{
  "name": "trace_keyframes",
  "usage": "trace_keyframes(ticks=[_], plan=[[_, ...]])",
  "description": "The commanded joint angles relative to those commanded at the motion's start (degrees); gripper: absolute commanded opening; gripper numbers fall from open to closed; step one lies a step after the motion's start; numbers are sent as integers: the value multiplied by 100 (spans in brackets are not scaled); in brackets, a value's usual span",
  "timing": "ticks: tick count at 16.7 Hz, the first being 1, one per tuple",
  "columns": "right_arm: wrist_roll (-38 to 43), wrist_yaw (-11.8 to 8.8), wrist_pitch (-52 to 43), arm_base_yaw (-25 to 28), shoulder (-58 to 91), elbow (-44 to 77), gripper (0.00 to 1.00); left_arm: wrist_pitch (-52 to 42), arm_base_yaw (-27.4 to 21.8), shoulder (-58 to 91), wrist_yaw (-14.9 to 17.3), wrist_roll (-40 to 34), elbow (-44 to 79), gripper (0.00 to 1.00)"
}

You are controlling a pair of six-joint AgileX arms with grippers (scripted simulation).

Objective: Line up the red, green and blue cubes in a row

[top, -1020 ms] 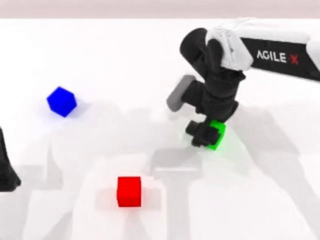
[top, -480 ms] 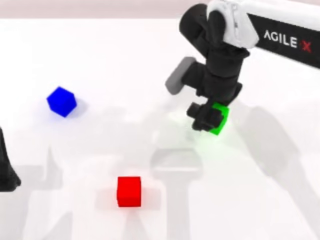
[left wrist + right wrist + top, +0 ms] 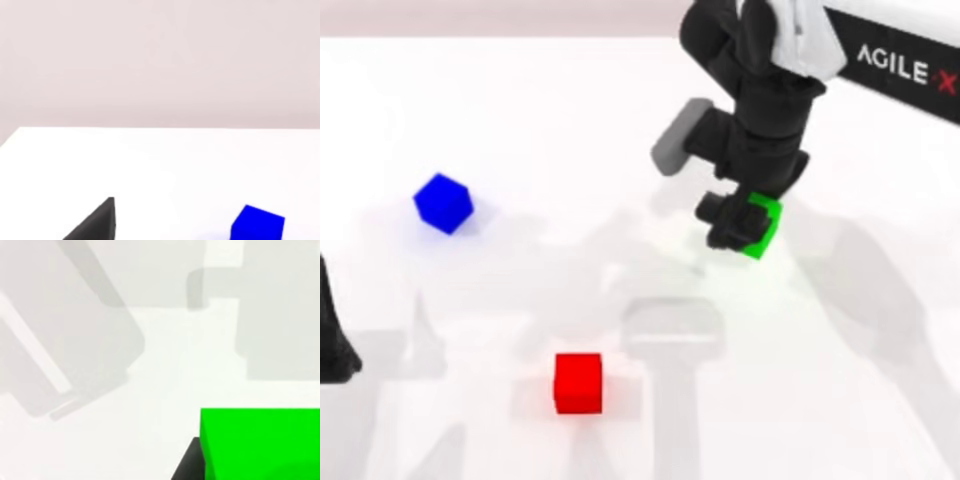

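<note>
my right claw [image 3: 738, 222] is closed on the green cube [image 3: 761, 228], which sits between the fingers and appears lifted clear of the table [image 3: 520, 120], with its shadow falling apart from it below. this places the cube toward the right of the table, well apart from the other two. in the right wrist view the green cube [image 3: 260, 444] fills one corner, with one dark finger [image 3: 189, 466] against its side and only bare table and shadows beyond.

the red cube [image 3: 579, 382] rests near the front centre. the blue cube [image 3: 443, 203] rests at the left, turned at an angle; it also shows in the left wrist view [image 3: 257, 223]. my left arm [image 3: 334, 340] is parked at the left edge; i cannot tell the state of its claw.

step in hand, as i judge it: carry the green cube to its place in the row. next move calls for travel toward the red cube, a descent just beside it with edges square, then release. the blue cube is not yet handled.
</note>
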Motion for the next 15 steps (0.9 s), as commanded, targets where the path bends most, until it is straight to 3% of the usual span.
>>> trace_keyframes(ticks=[3,9,15], plan=[[-247,-8,29,408,-221,-256,0,0,0,0,0,0,0,100],[-979,-22,149,1866,-987,-1099,0,0,0,0,0,0,0,100],[-1052,-30,170,1981,-1048,-1213,0,0,0,0,0,0,0,100]])
